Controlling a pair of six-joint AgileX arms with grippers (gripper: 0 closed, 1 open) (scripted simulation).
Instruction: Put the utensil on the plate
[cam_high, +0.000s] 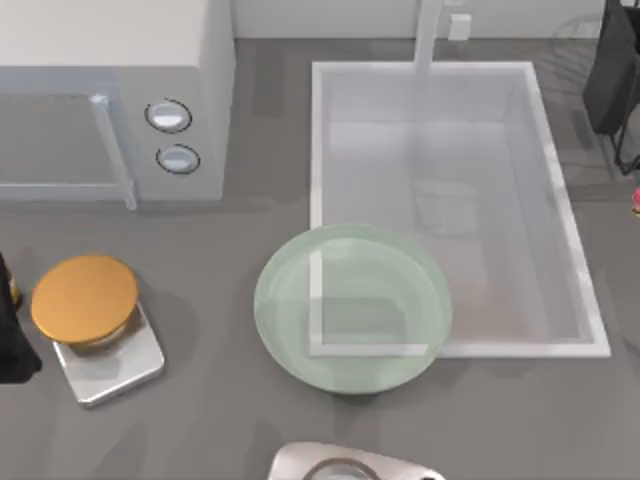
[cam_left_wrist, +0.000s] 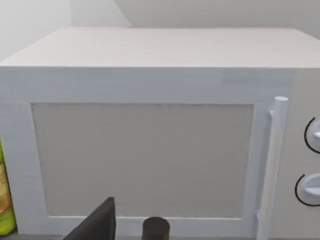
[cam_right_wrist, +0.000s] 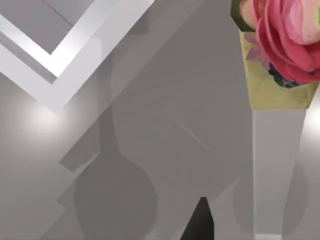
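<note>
Utensil in view at the right gripper, so next move calls for bringing it to the plate. Plate sits mid-bench, overlapping sink corner. Left arm parked at left edge facing microwave; right arm far right at the flower-topped utensil. Fingers' state: cannot tell for either

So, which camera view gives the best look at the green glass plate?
The top view. It shows the whole plate from above, lying over the near left corner of the sink. The left wrist view faces the microwave instead, and the right wrist view looks at the countertop beside the flower-topped utensil.
</note>
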